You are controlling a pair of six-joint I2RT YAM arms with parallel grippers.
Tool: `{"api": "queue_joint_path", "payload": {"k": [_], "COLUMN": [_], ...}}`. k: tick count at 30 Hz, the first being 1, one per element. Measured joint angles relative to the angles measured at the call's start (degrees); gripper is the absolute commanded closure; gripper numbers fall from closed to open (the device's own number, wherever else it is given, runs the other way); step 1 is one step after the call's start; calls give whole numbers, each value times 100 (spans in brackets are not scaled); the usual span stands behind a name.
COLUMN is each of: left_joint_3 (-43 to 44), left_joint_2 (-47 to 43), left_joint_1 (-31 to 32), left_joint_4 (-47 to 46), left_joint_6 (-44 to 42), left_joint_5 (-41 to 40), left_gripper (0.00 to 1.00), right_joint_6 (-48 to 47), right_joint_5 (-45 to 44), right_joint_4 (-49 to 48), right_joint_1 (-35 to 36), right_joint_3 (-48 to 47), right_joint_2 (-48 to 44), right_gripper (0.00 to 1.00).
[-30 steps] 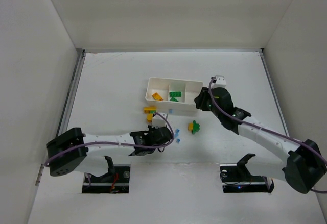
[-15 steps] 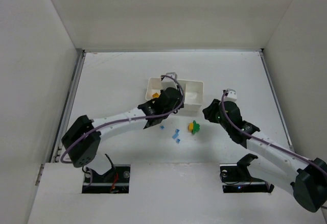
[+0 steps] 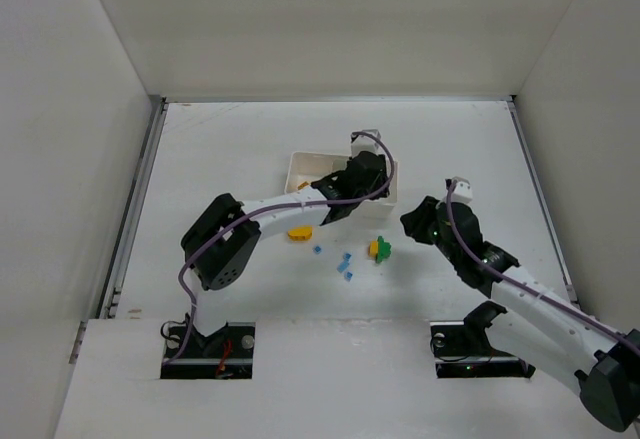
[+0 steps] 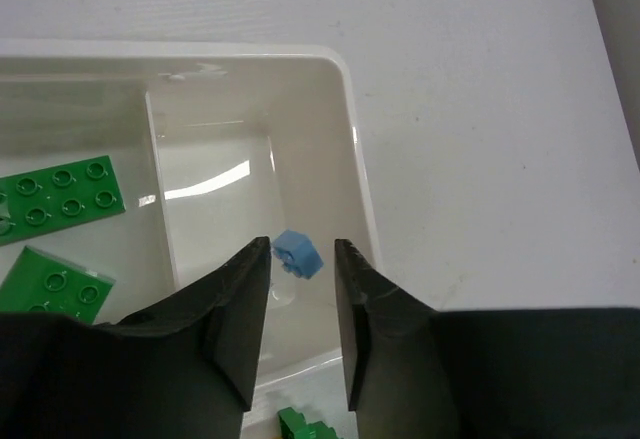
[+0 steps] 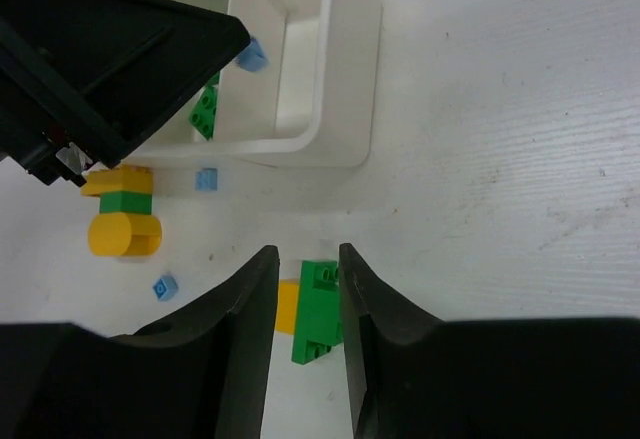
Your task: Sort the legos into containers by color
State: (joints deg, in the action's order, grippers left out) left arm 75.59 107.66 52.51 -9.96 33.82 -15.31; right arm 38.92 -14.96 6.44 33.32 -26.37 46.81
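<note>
The white tray [image 3: 297,165] has three compartments. My left gripper [image 3: 368,181] hangs over its right compartment [image 4: 310,159], jaws open. A tiny light blue brick [image 4: 298,255] is between the fingertips with a gap to the right finger; it also shows in the right wrist view [image 5: 252,56]. Two green plates [image 4: 65,199] lie in the middle compartment. My right gripper [image 3: 410,222] is open right of a green brick joined to a yellow piece [image 3: 380,249], straddling it [image 5: 318,309] from above in the right wrist view.
A yellow and green stack [image 3: 300,231] and five loose light blue bricks [image 3: 345,262] lie on the table in front of the tray. The left arm stretches across the tray's front wall. White walls enclose the table.
My left arm swung from the table's front up over the tray, ending at the right compartment. My right arm drew back from the tray toward the green and yellow piece.
</note>
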Motion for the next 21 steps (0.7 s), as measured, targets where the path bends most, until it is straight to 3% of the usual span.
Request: {"api": "queue_joint_path", "payload": {"k": [4, 7, 13, 21], "left_joint_3": [98, 116, -295, -1803], "left_joint_2": [35, 28, -398, -2057], "left_joint_1": [2, 4, 42, 313], "left_joint_4": [13, -4, 7, 190], "left_joint_6": [-52, -87, -146, -109], "left_joint_5": [20, 15, -70, -549], "left_gripper": [60, 59, 61, 68], "right_joint_6": [33, 66, 111, 186], "right_joint_5": [9, 20, 15, -57], "right_joint_4": [87, 149, 372, 501], "right_joint_1": [0, 11, 72, 343], "right_joint_3": [0, -7, -81, -293], "right_joint_2": [7, 74, 437, 640], "right_gripper": [87, 97, 100, 96]}}
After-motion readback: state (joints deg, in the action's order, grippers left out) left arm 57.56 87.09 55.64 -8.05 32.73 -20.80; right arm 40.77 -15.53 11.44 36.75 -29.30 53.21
